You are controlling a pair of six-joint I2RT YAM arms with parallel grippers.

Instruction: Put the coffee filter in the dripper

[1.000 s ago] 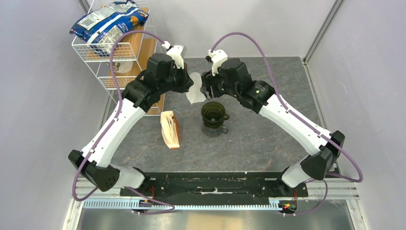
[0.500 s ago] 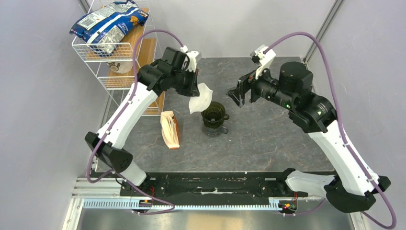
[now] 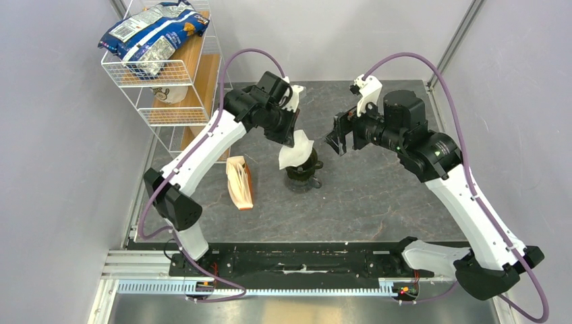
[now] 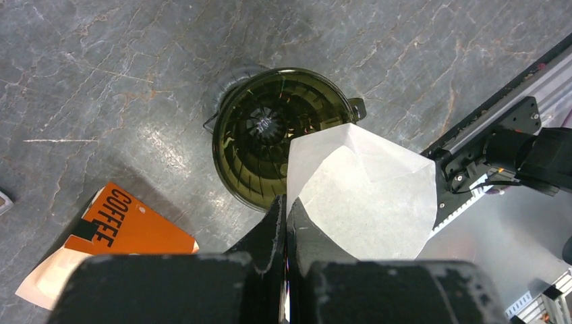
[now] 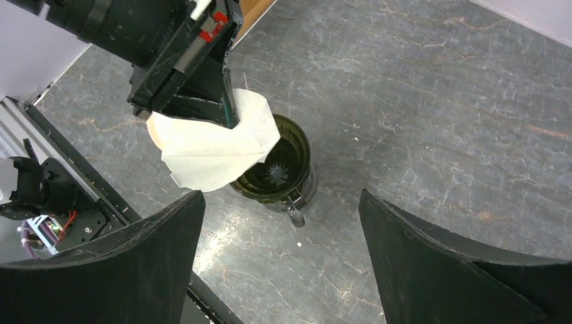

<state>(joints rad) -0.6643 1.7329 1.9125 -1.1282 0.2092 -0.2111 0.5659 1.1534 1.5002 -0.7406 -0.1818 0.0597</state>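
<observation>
- Left tool (image 4: 287, 226): closed on the coffee filter (image 4: 367, 196), its 2 fingers pinching 1 edge of the paper at the lower centre of the left wrist view.
- Right tool (image 3: 336, 135): open, its fingers spread wide with nothing between them. It hangs in the air right of centre in the top view, well apart from the filter.
- Coffee filter: a white paper fan, partly opened, held above the worktop (image 3: 378, 189) and not seated in anything.
  - In the left wrist view it overlaps the lower right part of the dripper's rim.
  - In the right wrist view 1 corner lies over the left side of the rim, and most of the paper hangs out to the left.
  - Whether paper and rim touch cannot be told.
- Dripper (image 4: 260, 142): a dark olive-green translucent cone, upright at the centre of the worktop, its ribbed inside bare. It sits on a clear glass cup (image 5: 295, 214), whose handle points to the lower edge of the right wrist view.
- Packet (image 3: 239, 182): tan with an orange face reading "COFFEE", lying on the worktop just left of the dripper and apart from it.
- Wire rack (image 3: 168, 74): stands at the upper left of the top view, with a blue bag (image 3: 152, 30) on its top shelf.
</observation>
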